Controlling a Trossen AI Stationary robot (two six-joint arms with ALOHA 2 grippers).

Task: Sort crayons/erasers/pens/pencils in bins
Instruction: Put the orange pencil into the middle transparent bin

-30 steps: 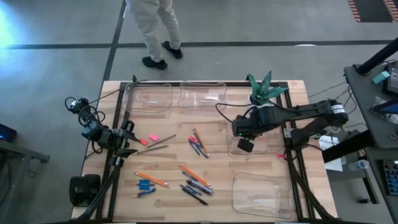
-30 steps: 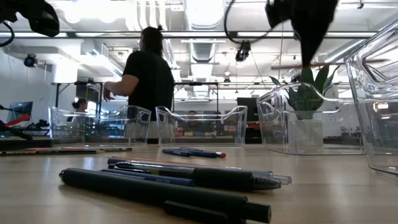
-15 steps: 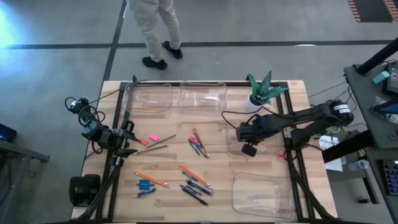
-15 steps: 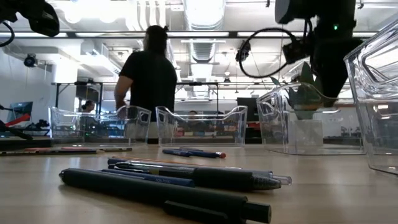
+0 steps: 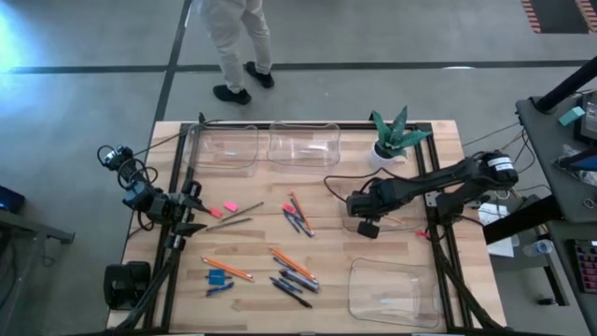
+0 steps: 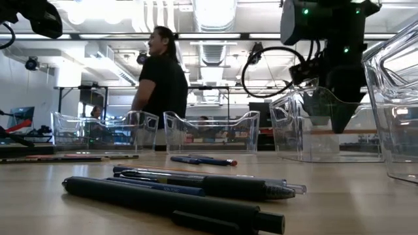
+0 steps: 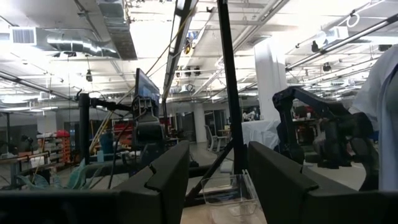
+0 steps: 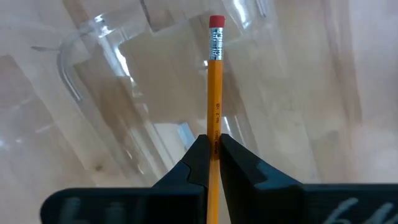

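My right gripper (image 8: 214, 149) is shut on an orange pencil (image 8: 215, 81) and points steeply down over the clear bin (image 5: 403, 217) at the table's middle right. In the low view it (image 6: 341, 127) hangs at that bin's rim (image 6: 300, 130). Loose on the wood lie orange pencils (image 5: 229, 271), dark pens (image 5: 294, 289), blue pens (image 5: 219, 278) and pink erasers (image 5: 229, 206). Two bins (image 5: 224, 147) (image 5: 303, 145) stand at the far edge and one (image 5: 392, 289) at the near right. My left gripper (image 7: 217, 180) waits open at the left edge (image 5: 191, 213). My right gripper pinches the pencil's shaft (image 8: 215, 127) between its two fingers. The fingers come from above, slanting down, and the pencil lies about level across them. Its pink eraser end (image 8: 216, 22) is out to one side, over the bin's floor. That end does not touch the floor.
A potted plant (image 5: 392, 138) stands at the far right behind the bin. A person (image 6: 160, 78) stands beyond the table's far edge. Bare wood lies between the pile of sticks and the right-hand bins.
My right gripper has come down with the pencil, from well above the middle-right bin to the height of its rim, staying shut. The person behind the table has turned and shifted a little.
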